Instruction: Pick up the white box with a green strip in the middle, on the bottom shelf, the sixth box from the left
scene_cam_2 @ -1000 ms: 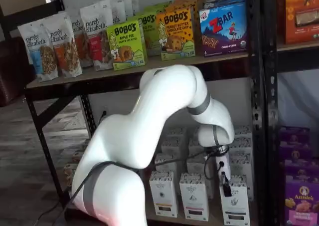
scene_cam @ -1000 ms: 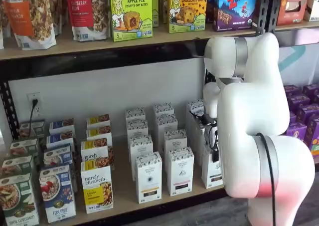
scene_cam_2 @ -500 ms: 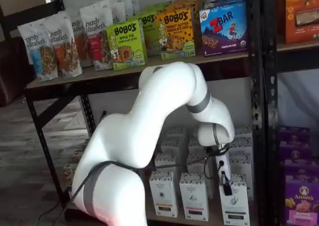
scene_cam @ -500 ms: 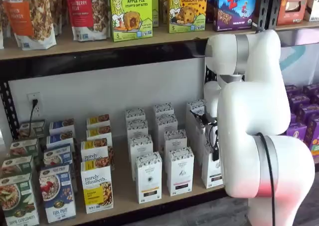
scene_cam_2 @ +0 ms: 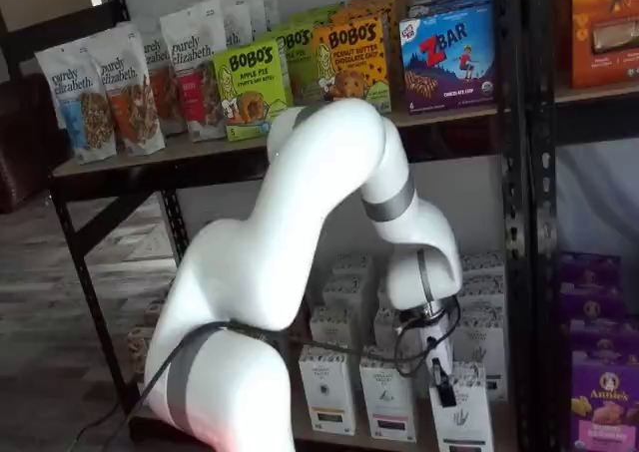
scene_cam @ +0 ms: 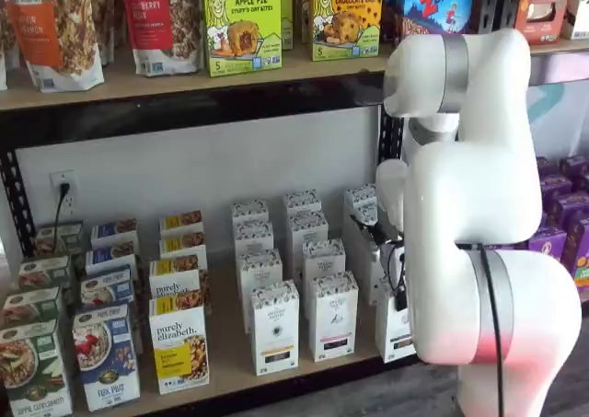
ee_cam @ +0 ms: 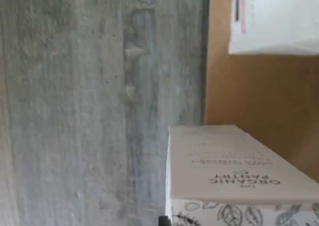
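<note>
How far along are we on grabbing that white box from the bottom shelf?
Done: the reach. The tool is at the top front of the white box. In hand: the grasp. Only one black finger shows against the box, so closure is unclear. Left: confirming the grip and lifting the box clear of the bottom shelf.

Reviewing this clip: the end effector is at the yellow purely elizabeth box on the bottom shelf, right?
Not quite. The end effector is at the white box on the bottom shelf, not a yellow one; a shelf view shows this.
</note>
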